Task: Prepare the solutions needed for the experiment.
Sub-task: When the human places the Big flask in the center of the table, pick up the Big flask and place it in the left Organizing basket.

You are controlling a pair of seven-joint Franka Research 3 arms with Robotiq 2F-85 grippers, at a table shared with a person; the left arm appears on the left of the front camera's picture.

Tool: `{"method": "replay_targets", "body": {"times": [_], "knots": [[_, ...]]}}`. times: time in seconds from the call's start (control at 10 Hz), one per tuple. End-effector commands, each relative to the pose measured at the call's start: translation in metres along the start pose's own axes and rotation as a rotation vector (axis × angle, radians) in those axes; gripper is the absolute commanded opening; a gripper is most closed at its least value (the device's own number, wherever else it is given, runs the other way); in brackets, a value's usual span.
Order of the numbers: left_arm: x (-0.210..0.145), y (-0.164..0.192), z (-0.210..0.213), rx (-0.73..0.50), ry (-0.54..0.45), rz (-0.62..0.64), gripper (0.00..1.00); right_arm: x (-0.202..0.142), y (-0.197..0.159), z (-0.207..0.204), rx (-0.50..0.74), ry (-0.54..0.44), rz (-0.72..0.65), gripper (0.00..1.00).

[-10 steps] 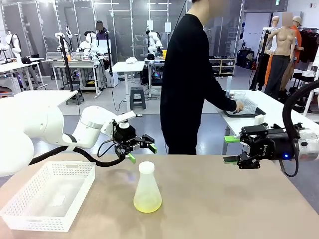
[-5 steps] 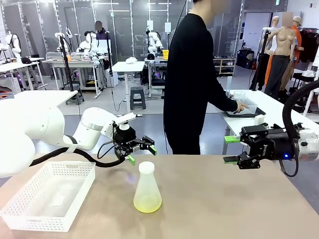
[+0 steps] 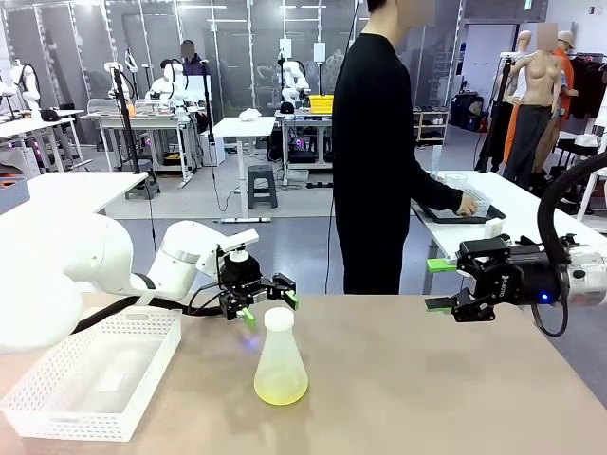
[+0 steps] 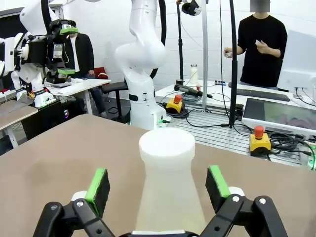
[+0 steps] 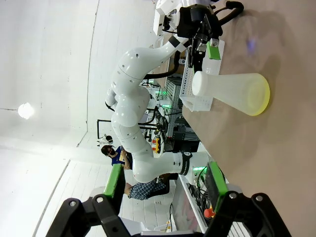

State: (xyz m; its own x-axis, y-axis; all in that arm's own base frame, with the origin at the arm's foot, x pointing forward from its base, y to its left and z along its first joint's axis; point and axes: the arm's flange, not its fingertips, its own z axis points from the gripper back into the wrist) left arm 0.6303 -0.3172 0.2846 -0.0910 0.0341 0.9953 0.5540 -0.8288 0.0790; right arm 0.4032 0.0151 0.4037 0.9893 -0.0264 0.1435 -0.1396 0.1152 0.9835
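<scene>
1. My left gripper is spread wide and holds nothing; the frosted conical flask stands directly ahead, its neck centred between the green pads.
2. I'd ease forward level and close low on the neck, gently, since the flask could tip.
3. The solutions lie as a shallow lime-yellow layer at its base.
4. Farther off, my right gripper waits well apart, jaws parted, empty.
</scene>
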Motion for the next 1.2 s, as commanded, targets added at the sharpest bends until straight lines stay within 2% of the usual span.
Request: {"method": "replay_targets", "body": {"times": [0.0, 0.7, 1.1], "knots": [[0.000, 0.017, 0.003, -0.040, -0.012, -0.001, 1.00, -0.001, -0.001, 0.000, 0.005, 0.000, 0.016, 0.83], [0.000, -0.001, -0.043, -0.156, -0.013, 0.074, 1.00, -0.001, -0.001, 0.000, 0.005, 0.000, 0.016, 0.83], [-0.005, -0.007, -0.058, -0.183, -0.031, 0.073, 1.00, -0.001, -0.001, 0.000, 0.005, 0.000, 0.016, 0.83]]}}
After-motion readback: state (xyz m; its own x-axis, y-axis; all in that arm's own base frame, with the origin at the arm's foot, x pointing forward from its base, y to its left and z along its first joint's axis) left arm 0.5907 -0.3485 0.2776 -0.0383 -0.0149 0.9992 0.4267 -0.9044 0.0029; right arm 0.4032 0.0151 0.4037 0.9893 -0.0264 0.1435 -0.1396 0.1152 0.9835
